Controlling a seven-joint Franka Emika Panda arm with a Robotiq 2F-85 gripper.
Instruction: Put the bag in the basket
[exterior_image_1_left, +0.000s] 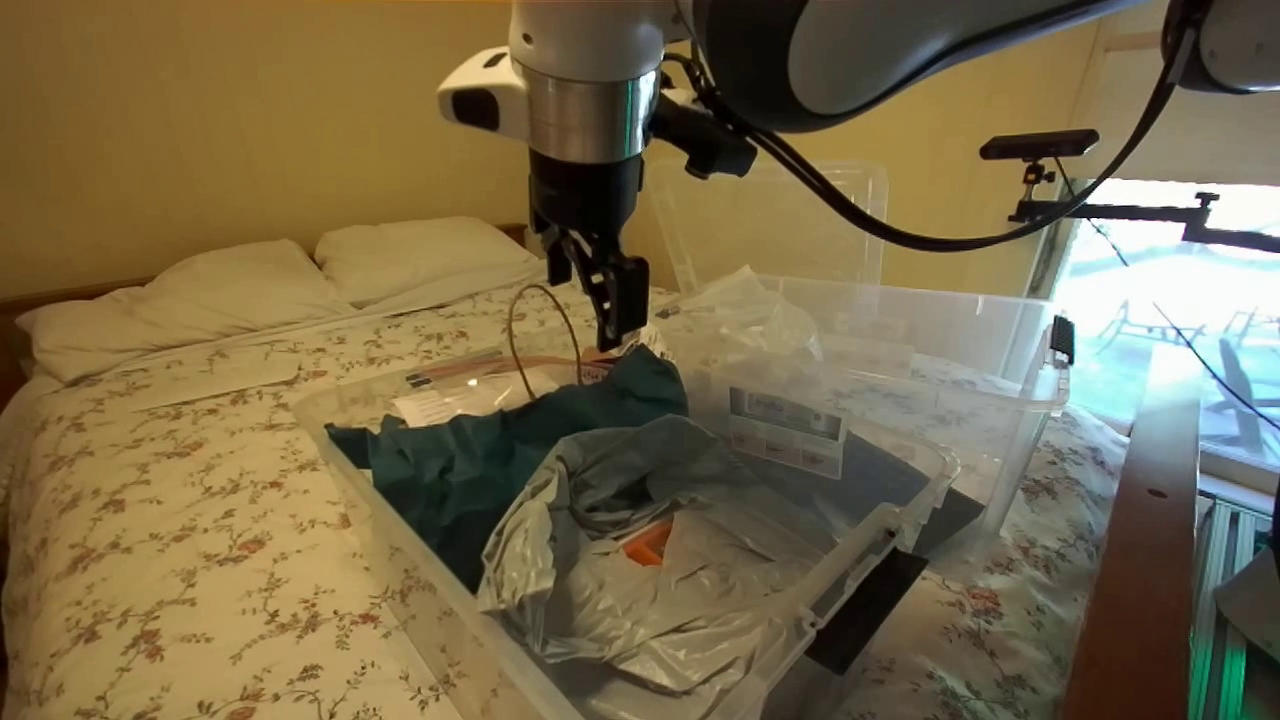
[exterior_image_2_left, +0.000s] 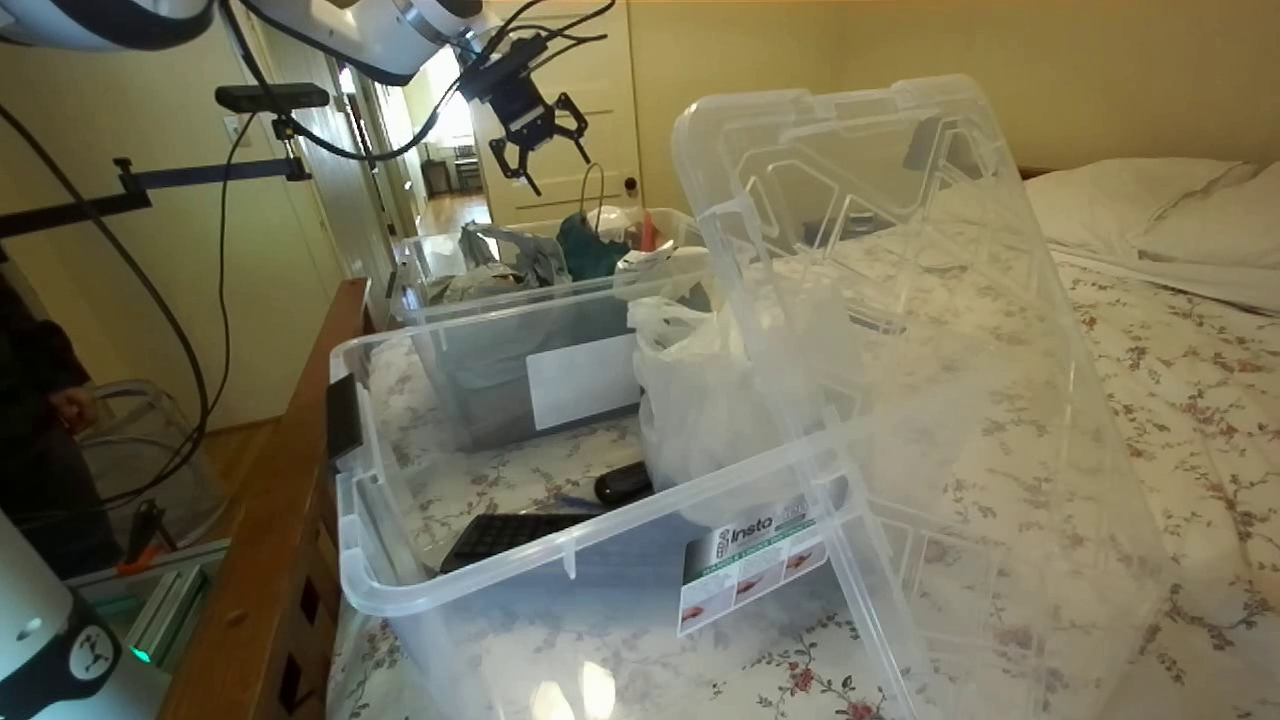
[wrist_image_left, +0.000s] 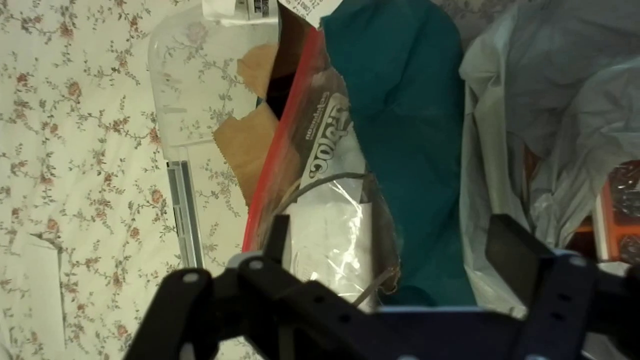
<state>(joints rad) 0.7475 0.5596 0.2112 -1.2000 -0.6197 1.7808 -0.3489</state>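
My gripper (wrist_image_left: 395, 245) is open and empty; it also shows in both exterior views (exterior_image_1_left: 597, 310) (exterior_image_2_left: 563, 175), above the bags. Below it a teal paper bag (wrist_image_left: 415, 125) with a thin looped handle (wrist_image_left: 325, 181) stands in a clear plastic bin (exterior_image_1_left: 845, 580). The teal bag (exterior_image_1_left: 450, 480) shows in both exterior views (exterior_image_2_left: 592, 248). A clear zip bag with a red edge (wrist_image_left: 275, 155) lies in its opening. A grey plastic bag (exterior_image_1_left: 700, 600) sits beside it, with orange items inside. A white plastic bag (exterior_image_2_left: 690, 390) stands at another clear bin (exterior_image_2_left: 600, 528).
A clear lid (exterior_image_2_left: 960, 300) stands upright against the second bin. A keyboard (exterior_image_2_left: 510, 535) and a black mouse (exterior_image_2_left: 622, 484) lie in that bin. The bins rest on a flowered bed (exterior_image_1_left: 200, 540) with a wooden edge rail (exterior_image_1_left: 1140, 540). Pillows (exterior_image_1_left: 420, 260) lie at the headboard.
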